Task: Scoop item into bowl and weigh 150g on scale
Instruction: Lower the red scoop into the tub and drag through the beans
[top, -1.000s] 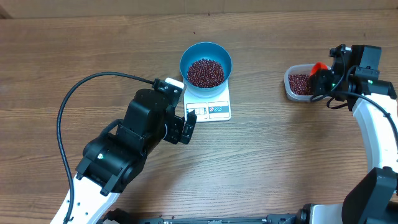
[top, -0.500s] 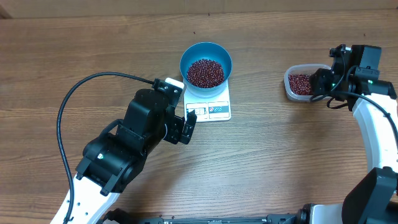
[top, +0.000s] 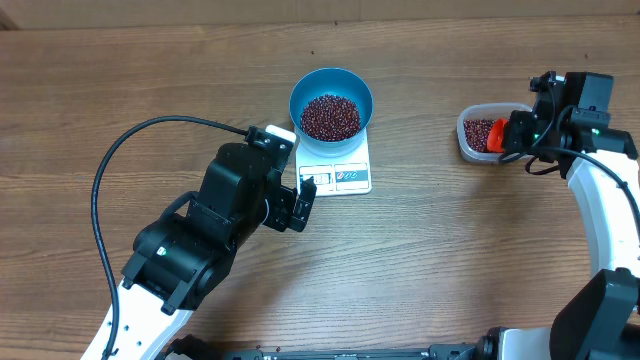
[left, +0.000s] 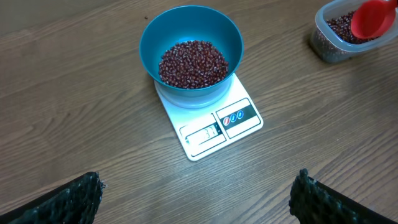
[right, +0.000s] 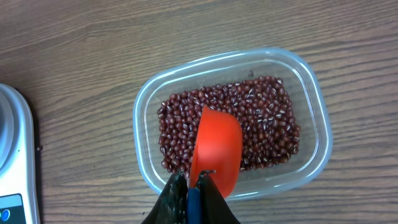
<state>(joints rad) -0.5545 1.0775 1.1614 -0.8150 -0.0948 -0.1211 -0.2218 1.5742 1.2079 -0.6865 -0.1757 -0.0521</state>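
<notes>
The blue bowl (top: 296, 95) (left: 149, 43) stands on the white scale (top: 340, 178) (left: 217, 127) and holds a heap of dark red beans (top: 330, 117) (left: 193, 62). My right gripper (top: 507, 133) (right: 191, 186) is shut on the blue handle of the red-orange scoop (top: 497, 133) (right: 216, 149). The scoop hangs tilted over the beans (right: 261, 112) in the clear tub (top: 470, 145) (right: 311, 99), and no beans show on its visible face. My left gripper (top: 305, 195) (left: 198, 199) is open with nothing in it, just in front of the scale.
The left arm's black cable (top: 110, 170) loops over the left of the wooden table (top: 450, 260). The tub sits at the far right, well apart from the scale. A single stray bean (top: 313, 54) lies behind the bowl.
The scoop has swung from the tub's far right corner, out of sight for a moment, to over the middle of its front part. My right jaws have closed tighter on its handle. The left arm has not moved.
</notes>
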